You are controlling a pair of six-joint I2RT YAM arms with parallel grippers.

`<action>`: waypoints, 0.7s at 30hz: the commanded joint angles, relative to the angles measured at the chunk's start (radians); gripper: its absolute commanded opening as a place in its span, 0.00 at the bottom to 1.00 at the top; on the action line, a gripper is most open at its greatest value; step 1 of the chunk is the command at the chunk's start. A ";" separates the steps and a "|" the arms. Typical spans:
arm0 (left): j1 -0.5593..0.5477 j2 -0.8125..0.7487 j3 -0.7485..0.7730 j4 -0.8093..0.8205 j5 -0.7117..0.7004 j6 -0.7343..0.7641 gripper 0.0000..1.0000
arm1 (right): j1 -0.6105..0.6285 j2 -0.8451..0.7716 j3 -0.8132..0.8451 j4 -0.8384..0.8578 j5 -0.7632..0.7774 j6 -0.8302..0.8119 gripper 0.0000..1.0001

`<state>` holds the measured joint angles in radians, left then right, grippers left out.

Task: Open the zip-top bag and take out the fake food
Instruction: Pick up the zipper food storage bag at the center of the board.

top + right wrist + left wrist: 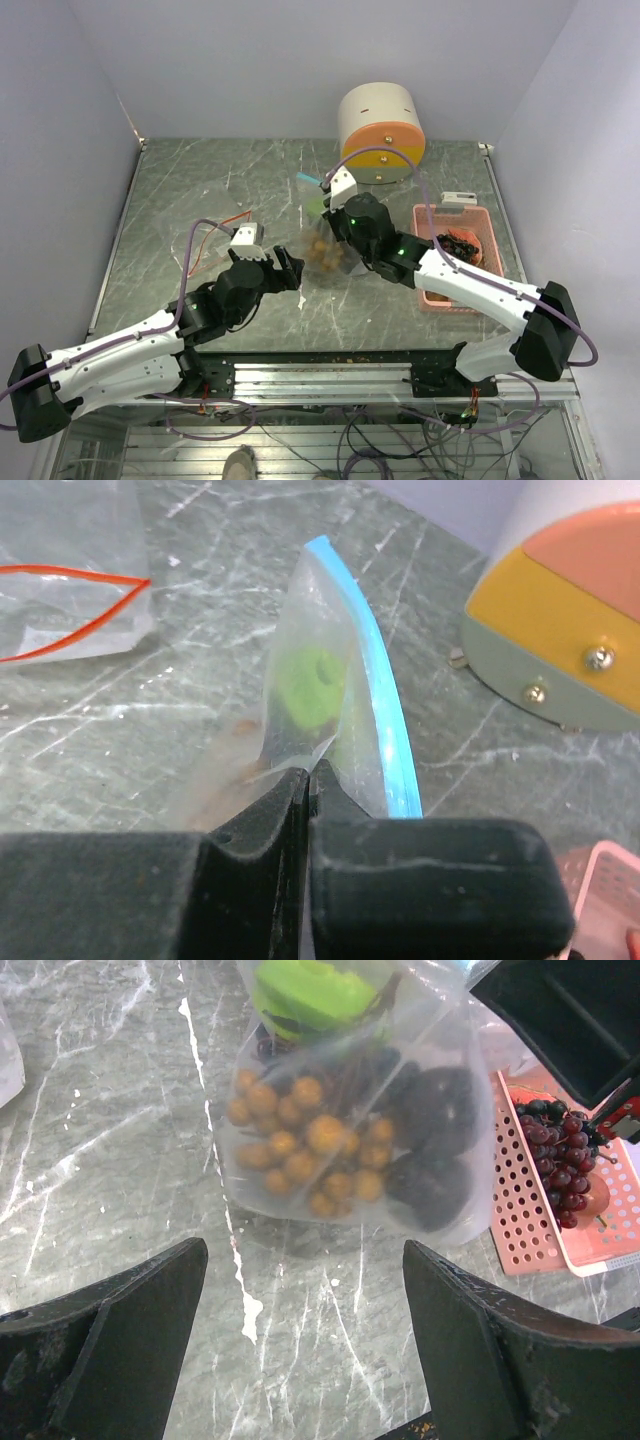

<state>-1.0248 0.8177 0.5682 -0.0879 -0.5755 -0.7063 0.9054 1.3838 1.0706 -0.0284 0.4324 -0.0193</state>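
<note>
The clear zip-top bag (322,252) hangs from my right gripper over mid-table, its blue zip strip (378,715) lifted on edge. Inside it sits the fake food: a tan-brown grape bunch (305,1145), a dark purple bunch (435,1140) and a green piece (310,990), which also shows through the plastic (312,685). My right gripper (311,775) is shut on a fold of the bag's plastic just beside the zip. My left gripper (303,1250) stands wide open over bare table, short of the bag's bottom edge, with nothing between its fingers.
A pink perforated basket (525,1220) with dark red grapes (560,1165) stands right of the bag. A cream and orange cylinder (380,130) stands at the back. An empty bag with a red zip (60,600) lies to the left.
</note>
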 commanded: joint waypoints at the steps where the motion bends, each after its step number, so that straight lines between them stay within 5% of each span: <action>1: -0.007 -0.001 0.012 0.002 -0.021 -0.002 0.90 | 0.007 0.001 -0.002 0.005 -0.103 -0.049 0.00; 11: -0.006 0.026 0.010 0.018 -0.037 0.013 0.91 | 0.008 -0.145 -0.344 0.125 -0.220 0.077 0.00; 21: -0.001 -0.007 0.051 0.066 -0.198 0.037 0.99 | 0.011 -0.352 -0.565 0.211 -0.386 0.128 0.00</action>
<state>-1.0248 0.8402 0.5827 -0.0914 -0.6842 -0.6964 0.9092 1.0554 0.5491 0.1444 0.1219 0.0765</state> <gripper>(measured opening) 0.990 0.004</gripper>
